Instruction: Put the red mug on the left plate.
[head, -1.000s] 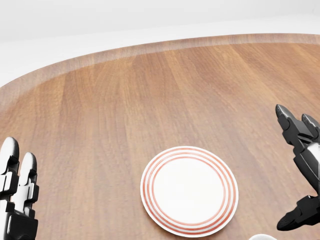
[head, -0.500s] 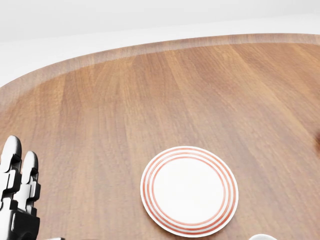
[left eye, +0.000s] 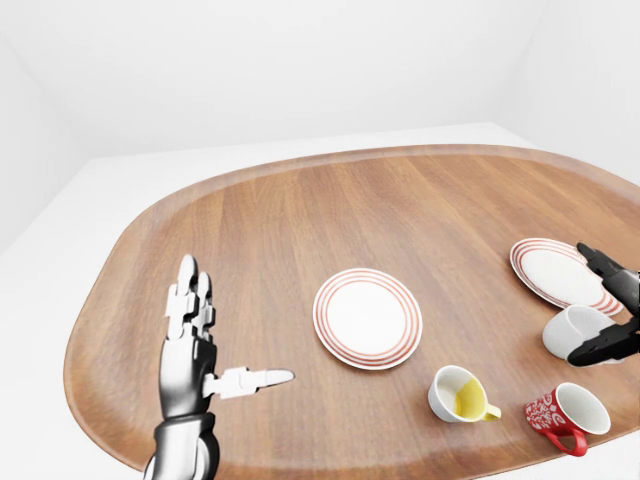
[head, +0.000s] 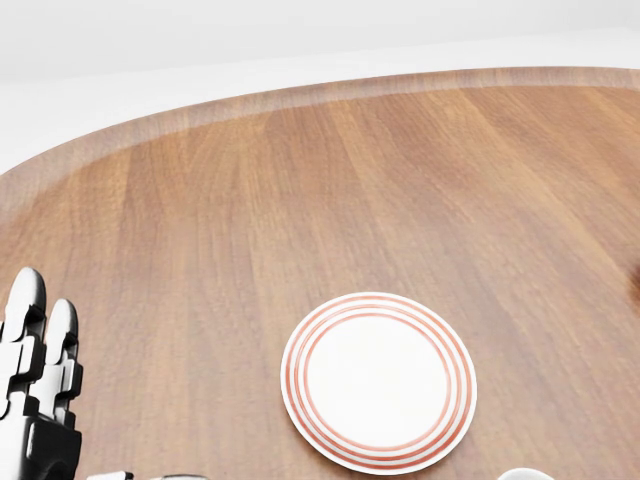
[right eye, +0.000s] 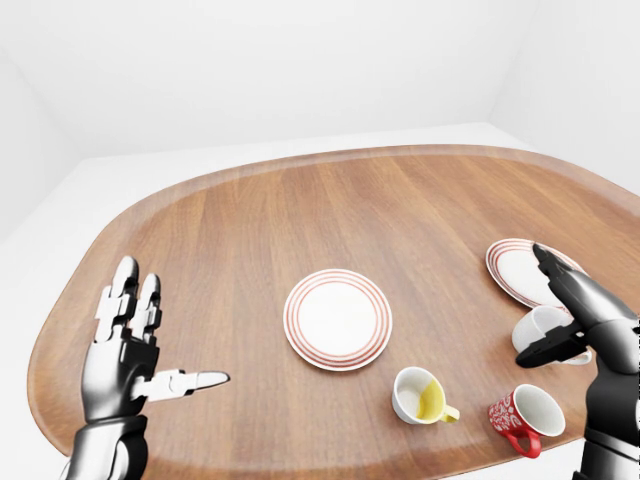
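While the right hand (right eye: 585, 320) hangs with fingers spread and empty over the table's (right eye: 250, 230) right side in the right-eye view, its thumb lies across a white mug (right eye: 540, 335) tipped on its side, just below the right plate (right eye: 515, 265). Below that hand stands the red mug (right eye: 525, 415), upright near the table's bottom edge, ungrasped. Just left of it sits a white cup (right eye: 420, 395) with a yellow inside. Further left lies the left plate (right eye: 337, 319), bare. At far left the left hand (right eye: 125, 355) is open, fingers up, thumb pointing right.
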